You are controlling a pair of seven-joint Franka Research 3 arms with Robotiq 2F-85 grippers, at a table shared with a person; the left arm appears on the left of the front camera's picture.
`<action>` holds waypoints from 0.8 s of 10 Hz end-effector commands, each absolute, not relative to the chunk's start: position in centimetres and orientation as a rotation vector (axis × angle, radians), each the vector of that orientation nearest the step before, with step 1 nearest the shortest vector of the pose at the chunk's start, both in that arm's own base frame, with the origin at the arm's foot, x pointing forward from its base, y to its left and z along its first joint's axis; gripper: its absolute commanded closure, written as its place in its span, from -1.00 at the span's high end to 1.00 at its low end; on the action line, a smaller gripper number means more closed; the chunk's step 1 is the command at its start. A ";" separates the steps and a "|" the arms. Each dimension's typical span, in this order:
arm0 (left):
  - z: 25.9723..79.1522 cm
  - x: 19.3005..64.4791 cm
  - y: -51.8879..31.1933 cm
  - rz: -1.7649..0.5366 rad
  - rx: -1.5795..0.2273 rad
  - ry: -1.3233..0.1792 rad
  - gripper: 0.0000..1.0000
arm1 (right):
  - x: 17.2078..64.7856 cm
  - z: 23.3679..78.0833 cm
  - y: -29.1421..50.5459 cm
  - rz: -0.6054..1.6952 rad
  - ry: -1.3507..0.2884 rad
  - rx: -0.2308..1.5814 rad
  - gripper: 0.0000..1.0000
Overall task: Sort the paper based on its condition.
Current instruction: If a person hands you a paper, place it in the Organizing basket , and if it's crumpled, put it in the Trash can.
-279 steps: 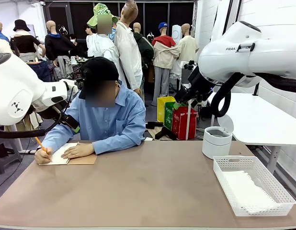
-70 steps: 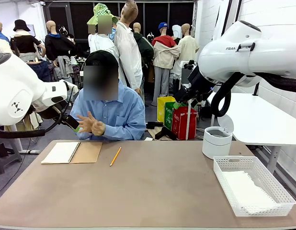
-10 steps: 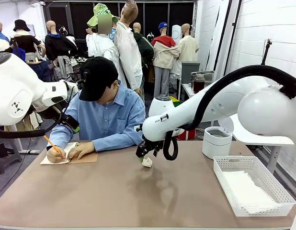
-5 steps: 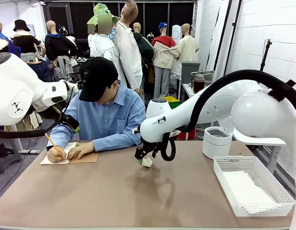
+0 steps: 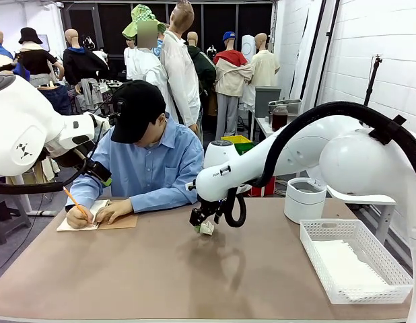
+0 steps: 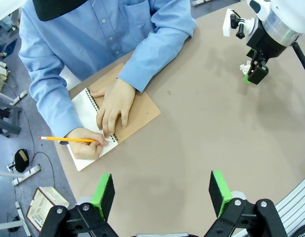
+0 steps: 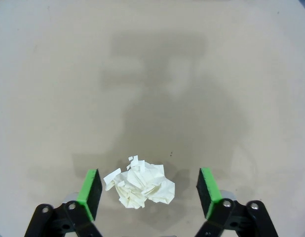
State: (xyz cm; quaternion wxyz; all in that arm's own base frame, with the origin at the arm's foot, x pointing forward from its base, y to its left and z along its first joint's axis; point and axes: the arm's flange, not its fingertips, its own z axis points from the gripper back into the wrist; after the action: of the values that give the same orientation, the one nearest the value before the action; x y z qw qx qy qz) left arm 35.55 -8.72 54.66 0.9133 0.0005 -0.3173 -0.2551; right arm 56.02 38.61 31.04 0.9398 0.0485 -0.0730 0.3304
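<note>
A crumpled ball of white paper [image 7: 141, 184] lies on the brown tabletop between the wide-apart green pads of my right gripper [image 7: 149, 193], and neither pad touches it. From the front, the right gripper [image 5: 202, 225] is down at the table's middle, with the crumpled paper [image 5: 207, 228] at its tips. Flat white paper sheets [image 5: 347, 266] lie in the white lattice basket [image 5: 388, 258] at the right. My left gripper [image 6: 161, 195] hovers open and empty high above the table's left side.
A person in a blue shirt writes with a pencil [image 6: 68, 139] in a spiral notebook [image 5: 117, 221] at the far left. A white cylindrical bin [image 5: 305, 199] stands behind the basket. Bare tabletop lies along the near edge.
My right arm has moved well left and down over the crumpled paper. The person keeps writing. My left arm has not moved.
</note>
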 end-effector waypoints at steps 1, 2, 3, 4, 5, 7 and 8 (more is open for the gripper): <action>54.7 35.6 -8.6 -0.523 -0.001 -0.654 1.00 | 56.5 31.1 39.0 0.662 -0.145 0.059 0.36; 54.7 35.6 -8.6 -0.523 -0.001 -0.654 1.00 | 56.6 31.0 39.0 0.658 -0.135 0.060 0.36; 54.7 35.6 -8.6 -0.523 -0.001 -0.654 1.00 | 56.7 31.0 39.0 0.659 -0.126 0.061 0.36; 54.7 35.6 -8.6 -0.523 -0.001 -0.654 1.00 | 56.7 31.1 39.0 0.655 -0.122 0.066 0.36; 54.7 35.6 -8.6 -0.523 -0.001 -0.654 1.00 | 56.8 31.1 39.0 0.642 -0.107 0.065 0.15; 54.7 35.6 -8.6 -0.523 -0.001 -0.654 1.00 | 56.7 31.1 39.0 0.635 -0.102 0.063 -0.52; 54.7 35.6 -8.6 -0.523 -0.001 -0.654 1.00 | 56.7 31.2 39.0 0.627 -0.095 0.063 -0.88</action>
State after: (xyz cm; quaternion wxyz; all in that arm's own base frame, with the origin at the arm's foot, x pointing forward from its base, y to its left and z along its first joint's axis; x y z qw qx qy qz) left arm 35.55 -8.72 54.66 0.9134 0.0005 -0.3173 -0.2551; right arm 56.46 38.68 31.64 0.9440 0.0432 -0.0568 0.3222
